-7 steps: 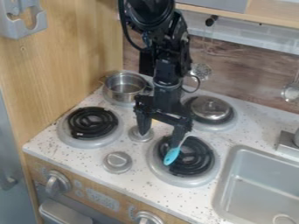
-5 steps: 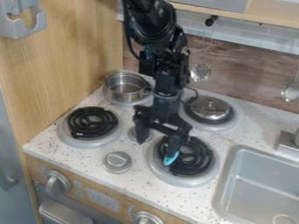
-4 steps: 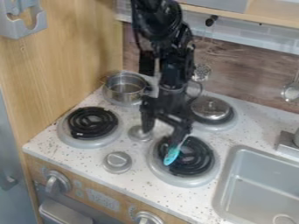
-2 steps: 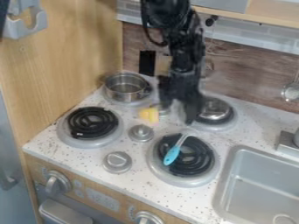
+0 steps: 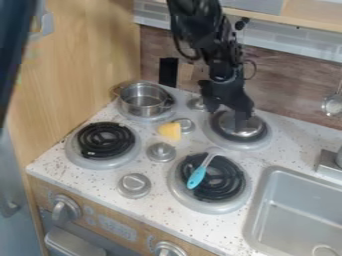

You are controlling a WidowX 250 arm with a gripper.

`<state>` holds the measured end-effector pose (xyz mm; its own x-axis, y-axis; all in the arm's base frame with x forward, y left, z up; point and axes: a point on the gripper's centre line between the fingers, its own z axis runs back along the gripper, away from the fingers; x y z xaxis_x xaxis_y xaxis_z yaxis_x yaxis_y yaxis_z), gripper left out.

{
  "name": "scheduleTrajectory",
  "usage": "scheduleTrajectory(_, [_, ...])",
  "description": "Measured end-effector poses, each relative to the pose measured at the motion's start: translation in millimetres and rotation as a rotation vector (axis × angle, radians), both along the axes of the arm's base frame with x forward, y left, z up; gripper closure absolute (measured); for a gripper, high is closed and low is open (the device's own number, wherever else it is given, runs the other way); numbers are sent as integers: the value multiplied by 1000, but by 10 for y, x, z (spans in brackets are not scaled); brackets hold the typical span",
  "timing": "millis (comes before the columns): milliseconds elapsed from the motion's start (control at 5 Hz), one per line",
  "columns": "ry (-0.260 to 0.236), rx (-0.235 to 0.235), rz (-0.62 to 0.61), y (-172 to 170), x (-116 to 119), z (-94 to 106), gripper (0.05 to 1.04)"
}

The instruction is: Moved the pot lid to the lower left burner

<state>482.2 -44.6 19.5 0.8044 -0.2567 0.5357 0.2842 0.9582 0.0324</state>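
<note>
So the big change is the hand (image 5: 227,114): in the earliest frame it hung over the lower right burner (image 5: 212,206), right by the blue-handled utensil (image 5: 197,177). Now it's gone back toward the wall and sits at the pot lid (image 5: 252,128), with one finger in front of the lid and the other off to its left. It's spread apart, not pinching anything. Can't tell if that front finger touches the lid.

The lid itself hasn't budged, btw. It's on the upper right burner (image 5: 260,143), not the lower left one (image 5: 105,161).

With the arm out of the way, the yellow thing (image 5: 170,131) on the speckled tabletop (image 5: 67,172) shows properly, just beside a small knob (image 5: 186,125). The utensil is lying where it was, and the metal pot (image 5: 143,106) is on the upper left burner same as before. Oh, and a big dark blurry shape (image 5: 12,47) has come in at the left edge, partly covering the grey wall holder (image 5: 45,25).
</note>
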Motion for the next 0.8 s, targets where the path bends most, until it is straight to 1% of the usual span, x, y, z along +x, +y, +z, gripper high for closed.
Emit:
scheduleTrajectory(200, [-75, -20, 2, -33, 128, -24, 84])
scheduleTrajectory(400, [-146, -17, 11, -69, 296, -49, 84])
scheduleTrajectory(600, [-172, -12, 37, -59, 440, -45, 84])
scheduleTrajectory(800, [-167, -23, 52, -81, 559, -114, 84])
